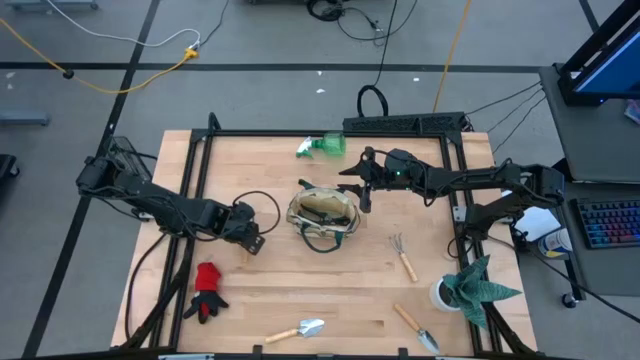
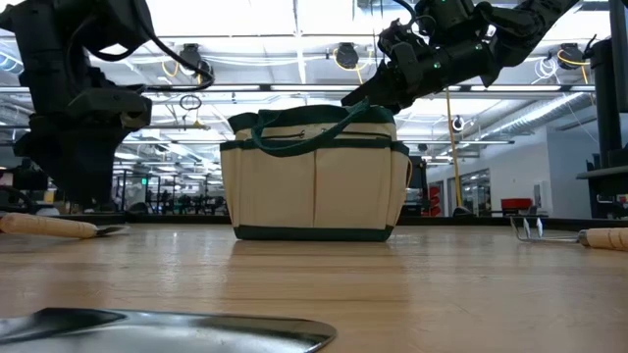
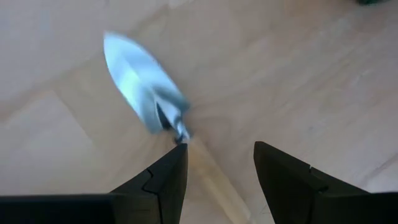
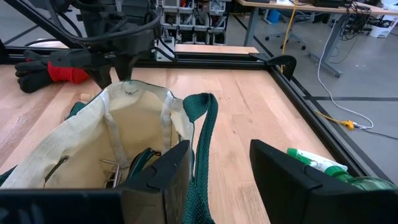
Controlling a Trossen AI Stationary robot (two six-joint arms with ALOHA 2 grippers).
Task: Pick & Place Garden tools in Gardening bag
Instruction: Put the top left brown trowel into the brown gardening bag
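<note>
**Left gripper over a trowel, right gripper above the bag**

On the table's left side the red glove (image 1: 207,291) lay flat near the front edge. Just beyond it the left gripper (image 1: 250,240) hung low over the wood, its fingers (image 3: 163,180) spread with a gap between them. The left wrist view showed a silver trowel (image 3: 144,92) under them, its wooden handle running into that gap; whether the fingers touched the handle could not be told.

The gardening bag (image 1: 323,213) stood upright at the table's middle, mouth open. The right gripper (image 1: 365,199) hovered at the bag's right rim, fingers apart and holding nothing. Behind the bag lay the green spray bottle (image 1: 322,146). Right of the bag sat a fork-rake (image 1: 402,255), with two more trowels (image 1: 298,329) along the front edge.
</note>
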